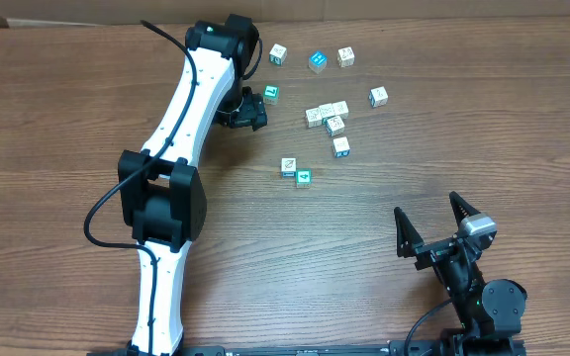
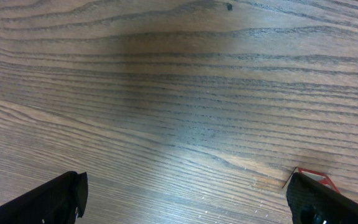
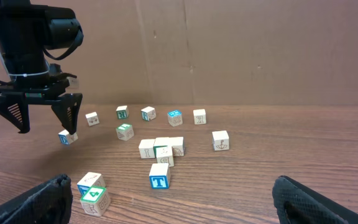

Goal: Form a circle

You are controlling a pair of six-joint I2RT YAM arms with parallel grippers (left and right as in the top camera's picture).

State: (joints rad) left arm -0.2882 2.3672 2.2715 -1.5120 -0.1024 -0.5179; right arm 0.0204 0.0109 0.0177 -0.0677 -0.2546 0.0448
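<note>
Wood-grain table [image 1: 67, 119] carries the cubes [image 1: 327, 117] as a loose scatter in the overhead view; they do not form a ring. Three lie in a row near the far edge, four touch in a cluster at the middle, and one lies apart to the right. One sits just below the cluster, and two touch as a pair nearer the front. The teal cube [image 1: 272, 94] sits just beside the left gripper [image 1: 255, 111], which reaches in from the left on a white arm [image 1: 181, 114]. The right gripper [image 1: 431, 225] is at the front right, well apart from all cubes, with its jaws spread and nothing held.

Left wrist view: both fingertips [image 2: 64, 196] stand at the lower corners, wide apart, over bare table, with nothing between them. A red-edged corner [image 2: 312, 176] of a small object shows just beside the right-hand fingertip; too little is visible to identify it.

Right wrist view: the right gripper's fingers [image 3: 42, 199] stand wide apart and grasp nothing. The cubes lie ahead on the table, with a cardboard wall [image 3: 229, 50] behind them. The left gripper hangs at the left with jaws released, and one cube sits just beside one of its fingers.
</note>
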